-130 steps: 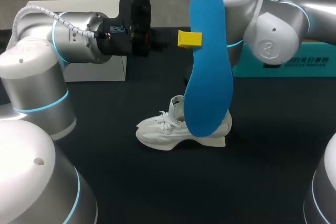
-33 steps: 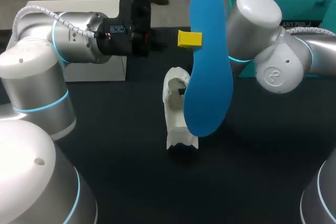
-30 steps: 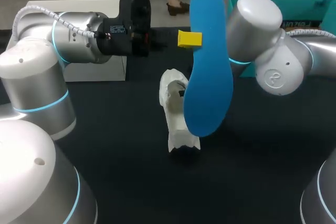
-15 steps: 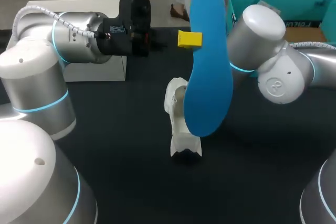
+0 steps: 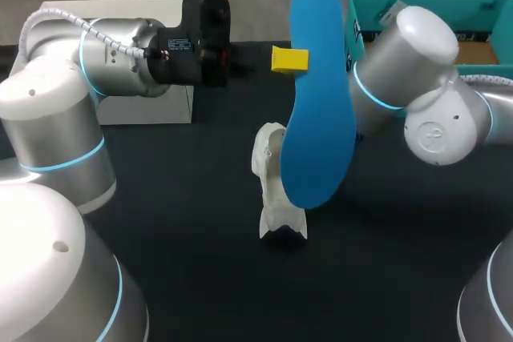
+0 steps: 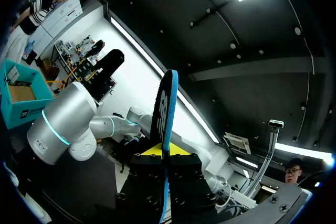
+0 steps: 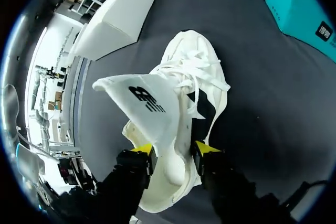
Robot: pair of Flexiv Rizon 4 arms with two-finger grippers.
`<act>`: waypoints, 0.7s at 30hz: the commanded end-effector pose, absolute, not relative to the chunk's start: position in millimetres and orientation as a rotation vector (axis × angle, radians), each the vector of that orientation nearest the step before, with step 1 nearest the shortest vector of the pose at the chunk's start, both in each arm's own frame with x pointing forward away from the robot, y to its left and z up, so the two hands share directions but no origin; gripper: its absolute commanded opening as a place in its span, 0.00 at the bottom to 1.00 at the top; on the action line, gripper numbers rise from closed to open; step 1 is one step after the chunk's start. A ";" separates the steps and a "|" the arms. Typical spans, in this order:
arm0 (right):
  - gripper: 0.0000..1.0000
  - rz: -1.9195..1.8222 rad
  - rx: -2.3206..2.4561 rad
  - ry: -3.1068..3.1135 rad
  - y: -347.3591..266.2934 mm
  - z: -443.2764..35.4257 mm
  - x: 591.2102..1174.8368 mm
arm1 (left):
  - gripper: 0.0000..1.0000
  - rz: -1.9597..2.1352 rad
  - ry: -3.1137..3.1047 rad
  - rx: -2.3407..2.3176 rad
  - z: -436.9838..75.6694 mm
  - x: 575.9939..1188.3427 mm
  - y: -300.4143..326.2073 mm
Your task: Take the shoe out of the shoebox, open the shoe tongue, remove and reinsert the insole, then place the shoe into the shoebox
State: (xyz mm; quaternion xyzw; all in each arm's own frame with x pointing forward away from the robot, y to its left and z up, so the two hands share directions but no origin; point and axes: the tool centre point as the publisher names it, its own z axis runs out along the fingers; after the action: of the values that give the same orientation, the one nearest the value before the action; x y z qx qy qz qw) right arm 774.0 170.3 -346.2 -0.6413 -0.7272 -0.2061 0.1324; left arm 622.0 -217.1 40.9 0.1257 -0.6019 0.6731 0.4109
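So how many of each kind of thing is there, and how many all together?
Shoes: 1, the white shoe
Insoles: 1, the blue insole
Boxes: 2, the teal shoebox and the white box
Grippers: 2, the left gripper holding the insole, the right gripper holding the shoe
Total: 6
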 end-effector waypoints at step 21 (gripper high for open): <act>1.00 -0.935 -1.597 -2.011 136.1 -290.9 768.9 | 0.00 1.696 -1.514 0.316 40.7 621.7 -217.4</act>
State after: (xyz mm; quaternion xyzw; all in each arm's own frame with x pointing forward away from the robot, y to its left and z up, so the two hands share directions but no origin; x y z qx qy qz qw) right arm 770.0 134.7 -289.8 -0.5712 -0.7214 -0.3339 0.2046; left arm 622.0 -217.2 40.9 0.1257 -0.6020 0.6730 0.4109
